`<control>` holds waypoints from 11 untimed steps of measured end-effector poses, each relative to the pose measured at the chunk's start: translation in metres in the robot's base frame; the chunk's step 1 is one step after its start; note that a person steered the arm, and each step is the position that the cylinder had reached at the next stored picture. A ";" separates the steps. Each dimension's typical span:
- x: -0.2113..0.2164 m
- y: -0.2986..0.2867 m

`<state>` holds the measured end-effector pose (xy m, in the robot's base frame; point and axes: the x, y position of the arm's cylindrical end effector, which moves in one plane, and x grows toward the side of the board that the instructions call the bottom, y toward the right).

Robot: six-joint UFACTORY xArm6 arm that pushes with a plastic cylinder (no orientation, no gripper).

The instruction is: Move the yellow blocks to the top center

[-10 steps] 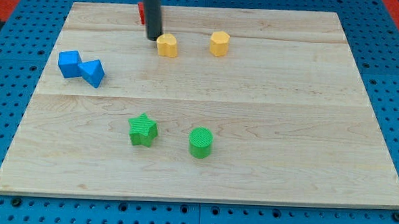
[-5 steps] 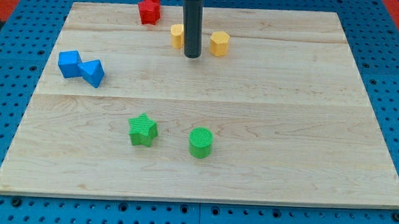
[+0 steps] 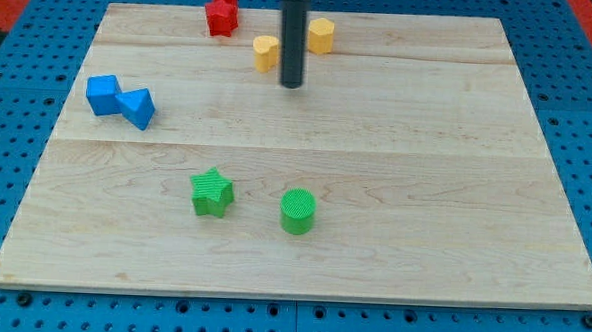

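Board: pale wooden table top (image 3: pixel 375 189) of long planks, lying on a blue pegboard (image 3: pixel 19 94) with rows of holes.

Rod: dark, straight, coming down from the view's top, slightly blurred near its upper end.

My tip (image 3: pixel 292 85): sitting on the wood near the top centre, just below and between the two yellow blocks, close to the first one's lower right; contact with either block impossible to tell.

Gripper: none on this arm, only the bare rod, so nothing to be apart, together or clamped.

First yellow block (image 3: pixel 266 53): standing just left of the rod, partly hidden by it, exact shape hard to make out.

Second yellow block (image 3: pixel 321 35): faceted, roughly hexagonal, sitting to the right of the rod and higher up, near the board's top edge.

Yellow pair: both lying in the top centre region, apart, with the rod between them.

Red block (image 3: pixel 222 10): lumpy shape, resting at the top edge, left of the yellow ones.

Blue blocks: one chunky blue block (image 3: pixel 103 94) touching a blue triangular block (image 3: pixel 136 108), at the left side.

Green star block (image 3: pixel 212 192): lying in the lower middle.

Green cylinder (image 3: pixel 297 210): standing just to the right of the star, apart from it.
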<state>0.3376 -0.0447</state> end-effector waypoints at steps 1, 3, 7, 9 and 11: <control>-0.016 -0.030; -0.050 0.030; -0.033 -0.076; -0.057 -0.017; -0.069 0.018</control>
